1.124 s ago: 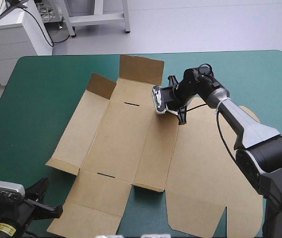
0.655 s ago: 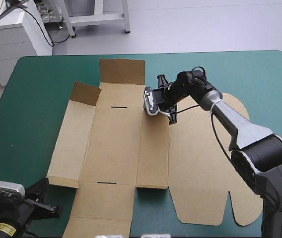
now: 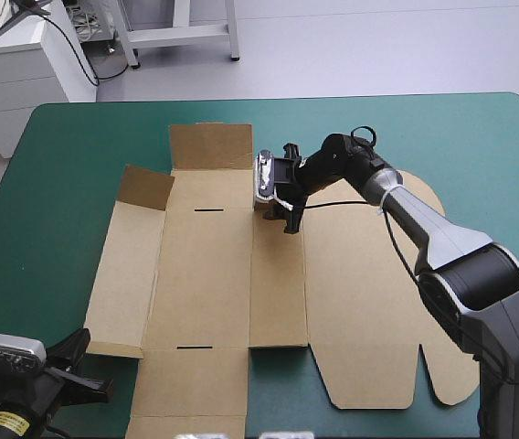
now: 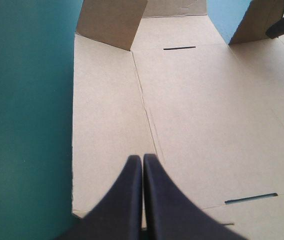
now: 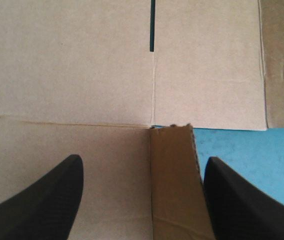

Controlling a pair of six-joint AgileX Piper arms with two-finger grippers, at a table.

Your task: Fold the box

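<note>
Box (image 3: 206,274) swung square, leftward — right fingers (image 5: 37,200) spread, raised flap (image 5: 174,180) between; left fingers (image 4: 127,200) together, empty, box ahead.

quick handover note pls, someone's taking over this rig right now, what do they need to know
Left gripper: jaws shut, empty, over the near left part of the box.
Right gripper: jaws open on either side of a small raised flap at the box's far end, not gripping it.
The box lies mostly flat on the teal-green cover. The far flap and the far left flap are tilted up.
Done: little, no walls tucked.
Left: raise and tuck the walls into a tray.
</note>
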